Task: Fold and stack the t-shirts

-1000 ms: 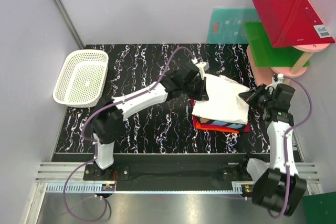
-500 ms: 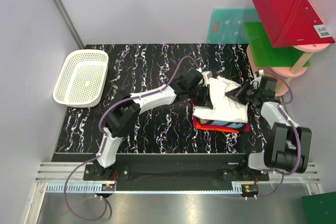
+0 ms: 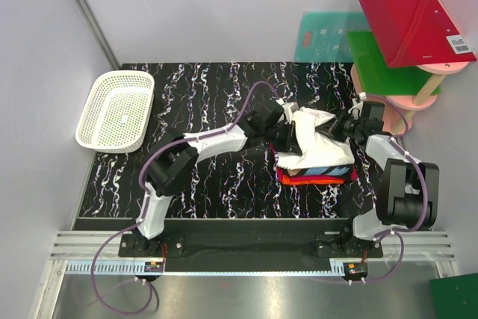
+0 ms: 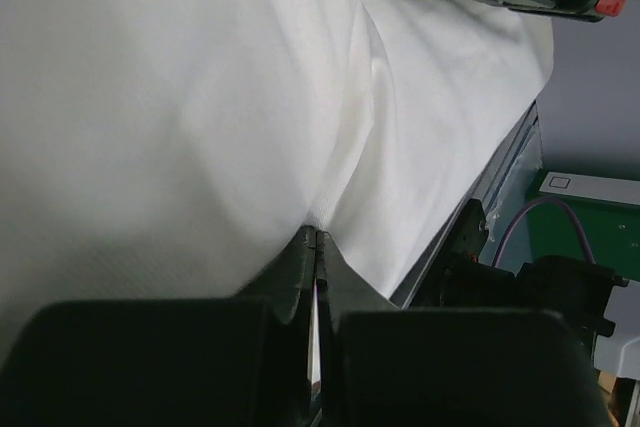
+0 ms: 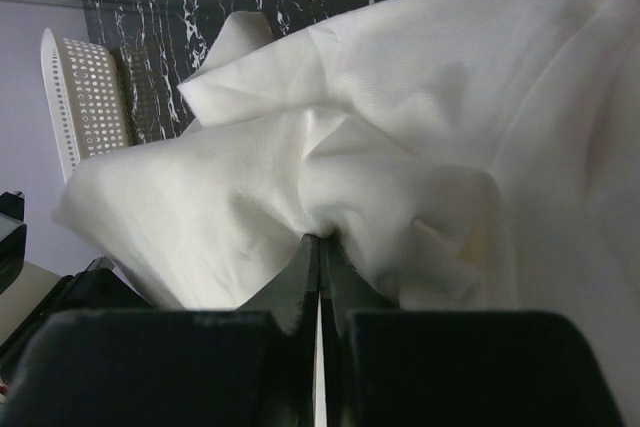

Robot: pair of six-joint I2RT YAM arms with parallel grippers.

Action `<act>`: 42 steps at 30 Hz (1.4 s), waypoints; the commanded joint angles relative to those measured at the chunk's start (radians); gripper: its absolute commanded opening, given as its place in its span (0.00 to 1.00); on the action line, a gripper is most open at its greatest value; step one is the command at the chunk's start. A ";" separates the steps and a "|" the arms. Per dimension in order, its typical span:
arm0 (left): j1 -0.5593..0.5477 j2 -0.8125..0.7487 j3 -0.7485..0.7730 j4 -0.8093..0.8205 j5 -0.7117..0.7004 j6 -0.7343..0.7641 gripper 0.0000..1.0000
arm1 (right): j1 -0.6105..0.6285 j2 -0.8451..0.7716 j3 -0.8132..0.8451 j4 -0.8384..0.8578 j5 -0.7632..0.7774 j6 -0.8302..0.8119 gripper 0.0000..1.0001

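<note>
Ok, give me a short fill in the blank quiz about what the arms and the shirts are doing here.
The left end effector and the right end effector are both shut on the ____ t-shirt.
The lowest shirt in the pile beneath it is ____ in colour.
The mesh basket stands at the table's far ____ corner.
Missing words: white; red-orange; left.
</note>
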 commanded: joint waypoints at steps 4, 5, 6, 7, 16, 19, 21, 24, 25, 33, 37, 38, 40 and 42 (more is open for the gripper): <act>-0.008 -0.242 -0.028 -0.096 -0.078 0.100 0.02 | 0.047 -0.270 0.035 -0.071 0.071 -0.028 0.00; -0.008 -0.271 -0.035 -0.096 -0.087 0.109 0.07 | 0.048 -0.301 0.038 -0.079 0.080 -0.028 0.00; -0.013 -0.329 -0.042 -0.101 -0.122 0.122 0.15 | 0.048 -0.356 0.042 -0.107 0.085 -0.034 0.00; -0.019 -0.357 -0.049 -0.104 -0.149 0.143 0.19 | 0.048 -0.385 0.052 -0.122 0.091 -0.037 0.00; -0.224 -0.319 -0.002 -0.362 -0.420 0.307 0.00 | 0.048 -0.567 0.119 -0.392 0.321 -0.121 0.00; -0.247 -0.283 -0.037 -0.344 -0.400 0.271 0.63 | 0.050 -0.534 0.113 -0.412 0.257 -0.120 0.09; -0.258 -0.294 -0.063 -0.304 -0.422 0.231 0.99 | 0.050 -0.540 0.083 -0.415 0.252 -0.121 0.18; -0.258 -0.328 -0.103 -0.284 -0.454 0.205 0.99 | 0.050 -0.569 0.038 -0.423 0.287 -0.144 0.27; -0.258 -0.338 -0.121 -0.279 -0.478 0.203 0.99 | 0.050 -0.577 0.027 -0.424 0.290 -0.155 0.31; -0.260 -0.472 -0.196 -0.281 -0.598 0.220 0.99 | 0.048 -0.614 -0.025 -0.432 0.330 -0.150 0.66; -0.257 -0.498 -0.209 -0.282 -0.629 0.229 0.99 | 0.050 -0.606 -0.011 -0.429 0.324 -0.149 0.90; -0.254 -0.498 -0.207 -0.287 -0.638 0.229 0.99 | 0.050 -0.602 -0.008 -0.427 0.326 -0.149 0.95; -0.249 -0.500 -0.206 -0.293 -0.643 0.229 0.99 | 0.050 -0.597 -0.007 -0.426 0.321 -0.152 1.00; -0.248 -0.500 -0.207 -0.302 -0.655 0.232 0.99 | 0.050 -0.590 -0.013 -0.417 0.318 -0.152 1.00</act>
